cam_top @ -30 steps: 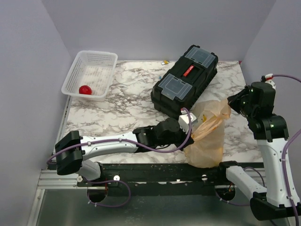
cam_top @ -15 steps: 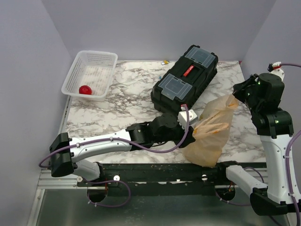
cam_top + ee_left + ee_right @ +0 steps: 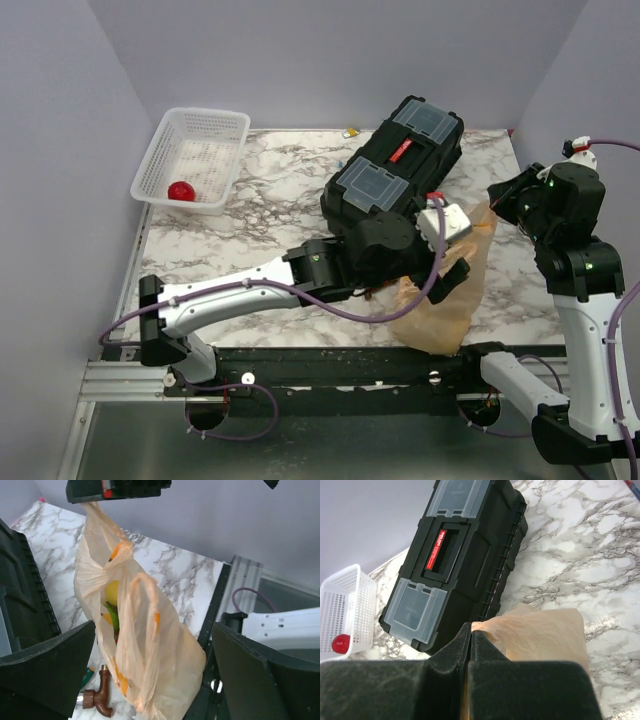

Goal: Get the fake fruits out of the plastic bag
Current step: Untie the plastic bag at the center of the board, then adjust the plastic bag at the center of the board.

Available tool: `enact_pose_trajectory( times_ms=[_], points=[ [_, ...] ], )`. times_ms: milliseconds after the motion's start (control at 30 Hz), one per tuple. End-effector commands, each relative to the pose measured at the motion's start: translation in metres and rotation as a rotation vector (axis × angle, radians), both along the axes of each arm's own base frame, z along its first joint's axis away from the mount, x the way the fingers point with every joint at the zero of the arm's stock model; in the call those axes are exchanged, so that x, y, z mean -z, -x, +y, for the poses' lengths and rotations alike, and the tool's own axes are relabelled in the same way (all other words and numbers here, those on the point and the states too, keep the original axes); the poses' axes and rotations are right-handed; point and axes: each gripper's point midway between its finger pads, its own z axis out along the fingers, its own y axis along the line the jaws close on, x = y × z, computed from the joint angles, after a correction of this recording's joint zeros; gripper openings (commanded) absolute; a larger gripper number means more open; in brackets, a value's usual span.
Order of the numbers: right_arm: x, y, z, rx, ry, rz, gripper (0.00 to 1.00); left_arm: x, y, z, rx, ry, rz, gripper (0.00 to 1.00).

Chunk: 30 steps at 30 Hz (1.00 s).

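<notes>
Top external view: a white mesh basket (image 3: 200, 112) sits on the marble counter (image 3: 270, 220) well to the left of the black toolbox (image 3: 393, 170), with a red round fruit (image 3: 181, 190) inside it. Just in front of the toolbox's near right corner, the left pincer (image 3: 452, 272) is released. In the left wrist view its fingers (image 3: 45, 670) are spread wide, with the plastic bag (image 3: 145, 650) between them. The bag hangs clear of the toolbox's right side and holds a yellow fruit (image 3: 112, 592) and a green fruit (image 3: 114, 620). A brown tap-shaped piece (image 3: 102, 700) lies at its foot beside the toolbox. Right of the toolbox, the right pincer (image 3: 497, 212) is clenched on the bag's top edge, holding it up.
</notes>
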Motion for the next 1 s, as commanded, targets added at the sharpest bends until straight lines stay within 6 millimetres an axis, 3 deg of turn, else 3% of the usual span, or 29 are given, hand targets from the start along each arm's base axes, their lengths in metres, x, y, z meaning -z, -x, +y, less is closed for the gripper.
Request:
enact_pose_trajectory(
  times_ms=[0, 133, 300, 433, 500, 600, 633, 700, 967],
  points=[
    [-0.007, 0.007, 0.001, -0.021, 0.019, -0.009, 0.01, 0.039, -0.019, -0.016, -0.158, -0.214, -0.096, 0.99],
    [-0.003, 0.009, 0.001, -0.021, 0.021, -0.003, 0.01, 0.056, -0.038, -0.026, -0.255, -0.308, -0.145, 0.99],
    [-0.002, 0.009, 0.001, -0.025, 0.025, 0.006, 0.01, 0.069, -0.046, -0.039, -0.29, -0.37, -0.17, 0.97],
    [-0.003, 0.011, -0.001, -0.019, 0.039, 0.007, 0.01, 0.064, -0.05, -0.041, -0.313, -0.354, -0.18, 0.77],
    [0.0, 0.011, -0.003, -0.011, 0.045, 0.014, 0.01, 0.058, -0.047, -0.041, -0.305, -0.33, -0.169, 0.56],
    [0.007, 0.011, -0.005, 0.001, 0.049, 0.027, 0.01, 0.057, -0.043, -0.035, -0.289, -0.316, -0.155, 0.13],
    [0.009, 0.011, -0.006, 0.007, 0.05, 0.031, 0.01, 0.056, -0.041, -0.031, -0.285, -0.312, -0.15, 0.06],
    [0.008, 0.01, -0.01, 0.026, 0.057, 0.033, 0.01, 0.054, -0.037, -0.018, -0.282, -0.289, -0.135, 0.0],
    [0.0, 0.002, -0.045, 0.208, 0.147, 0.068, 0.01, 0.034, -0.009, 0.038, -0.15, -0.06, 0.068, 0.0]
  ],
)
